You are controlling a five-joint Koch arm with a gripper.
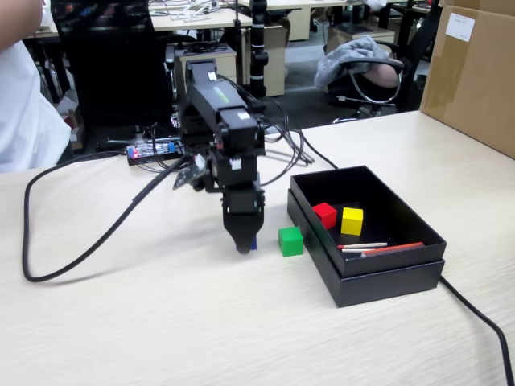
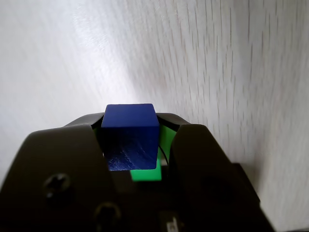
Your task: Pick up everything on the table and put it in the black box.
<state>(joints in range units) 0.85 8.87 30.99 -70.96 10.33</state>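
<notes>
Gripper [image 2: 131, 145] is closed around the blue cube [image 2: 130, 140], its jaws pressing both sides in the wrist view, low over the table [image 1: 161, 322]. I judge the grasp step is in hand; next it needs a lift and a carry to the black box [image 1: 386, 277] on the right in the fixed view. The green cube [image 1: 290, 240] stands just beside the box, outside. The red cube [image 1: 325, 214] and yellow cube [image 1: 352, 220] lie inside already. Behind the pale wood-grain desktop are office chairs.
</notes>
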